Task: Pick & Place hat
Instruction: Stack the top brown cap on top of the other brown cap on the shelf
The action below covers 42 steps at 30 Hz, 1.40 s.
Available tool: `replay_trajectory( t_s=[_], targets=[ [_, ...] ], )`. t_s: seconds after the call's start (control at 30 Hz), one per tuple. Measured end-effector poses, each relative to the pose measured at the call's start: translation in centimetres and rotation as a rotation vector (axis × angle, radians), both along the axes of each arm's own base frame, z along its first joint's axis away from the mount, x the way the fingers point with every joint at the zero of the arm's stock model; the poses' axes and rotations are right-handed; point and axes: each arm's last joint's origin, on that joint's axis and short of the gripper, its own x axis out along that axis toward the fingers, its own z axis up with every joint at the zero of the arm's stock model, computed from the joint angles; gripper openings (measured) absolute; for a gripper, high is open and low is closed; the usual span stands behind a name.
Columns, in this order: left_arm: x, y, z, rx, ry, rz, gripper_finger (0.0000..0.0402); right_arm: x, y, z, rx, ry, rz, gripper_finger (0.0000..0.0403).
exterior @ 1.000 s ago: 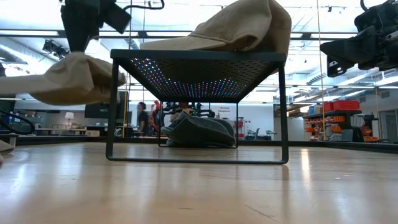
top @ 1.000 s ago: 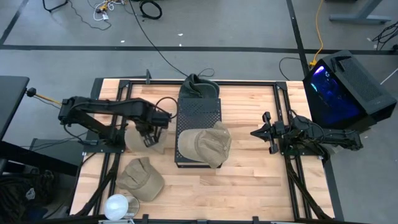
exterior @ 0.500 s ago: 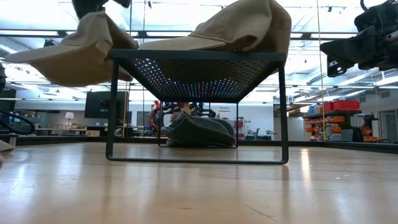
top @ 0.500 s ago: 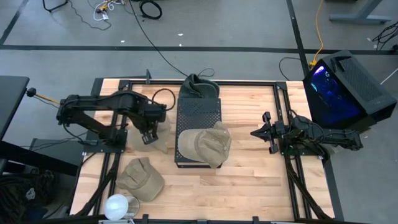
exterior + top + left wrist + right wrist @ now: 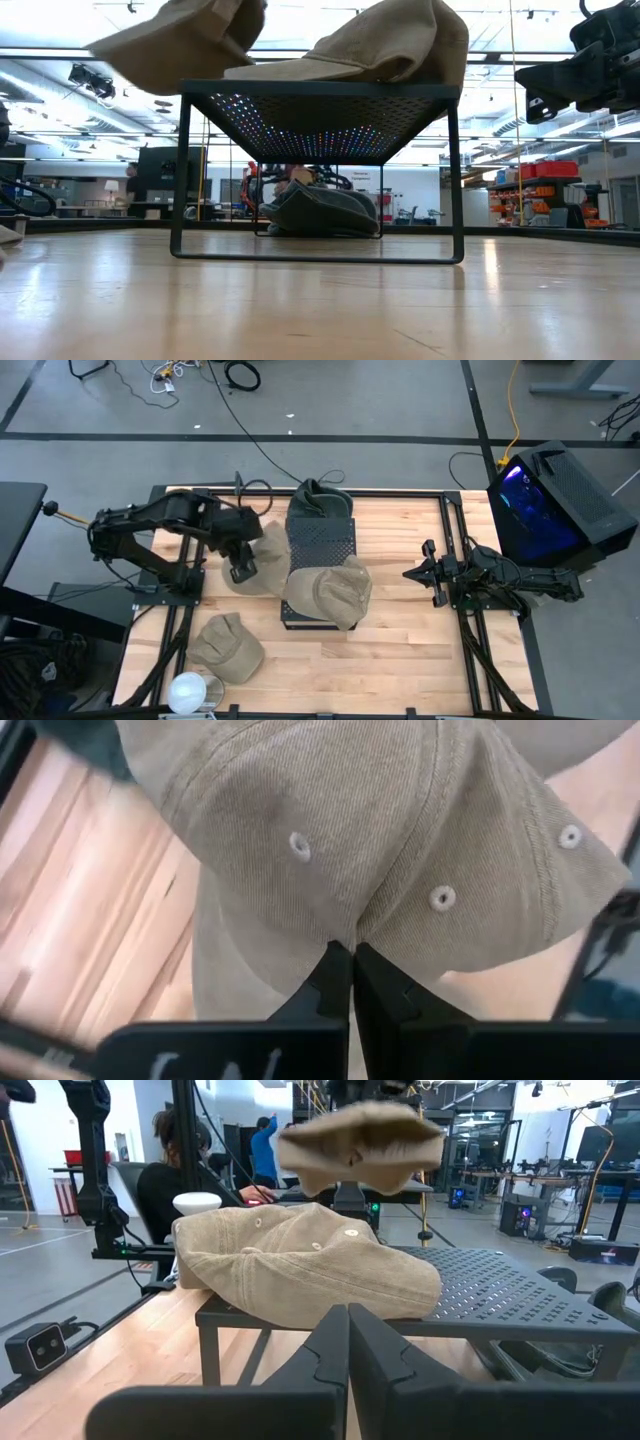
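Observation:
A tan hat (image 5: pixel 262 546) hangs in the air left of the black perforated rack (image 5: pixel 320 545), with my left gripper (image 5: pixel 244 570) shut on it. In the low view this hat (image 5: pixel 180 40) is higher than the rack top (image 5: pixel 320 90). A second tan hat (image 5: pixel 330 592) rests on the rack's near part. A dark green hat (image 5: pixel 320 498) lies at the rack's far end. A third tan hat (image 5: pixel 228 645) lies on the table near the front left. My right gripper (image 5: pixel 410 573) waits shut, right of the rack. My left gripper pinches a raised fold of the hat's crown cloth (image 5: pixel 345 925) between its two shut fingers (image 5: pixel 325 982), beside two eyelets. The fingers come from above, slanting down. The hat hangs clear of the table and the rack, its crown bulging out beyond the fingertips.
A white round object (image 5: pixel 190 691) sits at the table's front left corner. Black frame rails (image 5: pixel 452 540) run along the table's sides. Bare wood lies between the rack and the right arm. People and desks show in the room beyond the table.
My left gripper has risen, still shut on the tan hat, and tipped less steeply downward. The hat has gone from hanging beside the rack's leg, below its top, to above the level of the rack top, and a little nearer the rack.

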Motion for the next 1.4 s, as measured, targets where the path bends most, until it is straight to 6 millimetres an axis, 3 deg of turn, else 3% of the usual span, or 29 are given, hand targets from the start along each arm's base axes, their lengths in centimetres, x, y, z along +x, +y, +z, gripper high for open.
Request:
replay_trajectory(
  t_s=[0.17, 0.43, 0.67, 1.03, 1.4],
  targets=[
    [0.3, -0.1, 1.5, 0.008, -0.119, -0.025, 0.0003, 0.0, 0.0, 0.0, 0.000, 0.000, 0.000, 0.0007],
    [1.7, -0.5, 2.0, -0.012, -0.230, -0.071, 0.0003, 0.0, 0.0, 0.0, 0.000, 0.000, 0.000, 0.0007],
    [3.6, -1.0, 1.7, -0.022, -0.286, -0.124, 0.0003, 0.0, 0.0, 0.0, 0.000, 0.000, 0.000, 0.0007],
    [6.0, -1.2, 0.0, -0.011, -0.229, -0.178, 0.0003, 0.0, 0.0, 0.0, 0.000, 0.000, 0.000, 0.0007],
    [8.0, -1.3, -0.2, -0.005, -0.313, -0.184, 0.0003, 0.0, 0.0, 0.0, 0.000, 0.000, 0.000, 0.0007]
  ],
)
